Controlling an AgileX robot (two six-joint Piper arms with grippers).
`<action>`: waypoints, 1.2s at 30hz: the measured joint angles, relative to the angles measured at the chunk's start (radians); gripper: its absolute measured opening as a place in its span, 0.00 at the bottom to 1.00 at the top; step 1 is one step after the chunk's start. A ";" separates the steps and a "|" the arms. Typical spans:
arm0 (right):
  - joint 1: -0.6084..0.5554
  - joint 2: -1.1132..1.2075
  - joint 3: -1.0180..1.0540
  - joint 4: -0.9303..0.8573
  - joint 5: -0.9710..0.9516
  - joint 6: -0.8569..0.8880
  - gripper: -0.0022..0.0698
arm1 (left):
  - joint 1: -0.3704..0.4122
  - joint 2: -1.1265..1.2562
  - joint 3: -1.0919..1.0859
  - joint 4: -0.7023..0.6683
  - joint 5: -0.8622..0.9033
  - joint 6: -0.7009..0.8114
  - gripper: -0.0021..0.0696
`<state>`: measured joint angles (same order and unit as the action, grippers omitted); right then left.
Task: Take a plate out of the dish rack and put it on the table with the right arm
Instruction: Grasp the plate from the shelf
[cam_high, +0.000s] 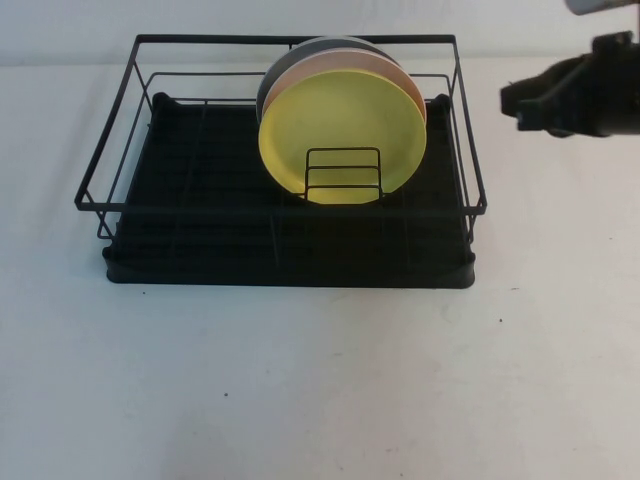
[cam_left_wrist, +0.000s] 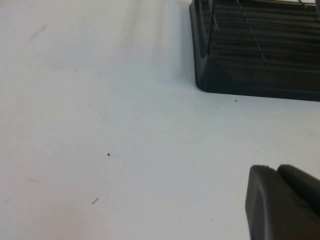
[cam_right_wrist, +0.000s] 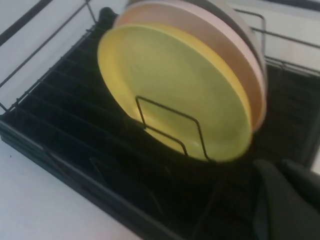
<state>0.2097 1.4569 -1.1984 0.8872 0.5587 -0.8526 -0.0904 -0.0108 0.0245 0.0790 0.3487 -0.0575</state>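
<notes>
Yellow plate is approached from three o'clock by right gripper, grip state indeterminable; left gripper likewise; grasping is required next.

Lab-style test bench, bare white table, dish rack, robot arm

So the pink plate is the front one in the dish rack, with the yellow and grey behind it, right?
Not quite. The high view shows the yellow plate at the front of the dish rack, with the pink plate behind it and the grey plate last.
</notes>
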 joint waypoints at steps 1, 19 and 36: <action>0.016 0.036 -0.039 0.000 0.000 -0.015 0.01 | 0.000 0.000 0.000 0.000 0.000 0.000 0.02; 0.152 0.438 -0.464 0.002 0.079 -0.583 0.50 | 0.000 0.000 0.000 0.000 0.000 0.000 0.02; 0.165 0.530 -0.510 0.096 -0.078 -0.797 0.45 | 0.000 0.000 0.000 0.000 0.000 0.000 0.02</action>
<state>0.3742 1.9872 -1.7083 0.9835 0.4809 -1.6496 -0.0904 -0.0108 0.0245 0.0790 0.3487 -0.0575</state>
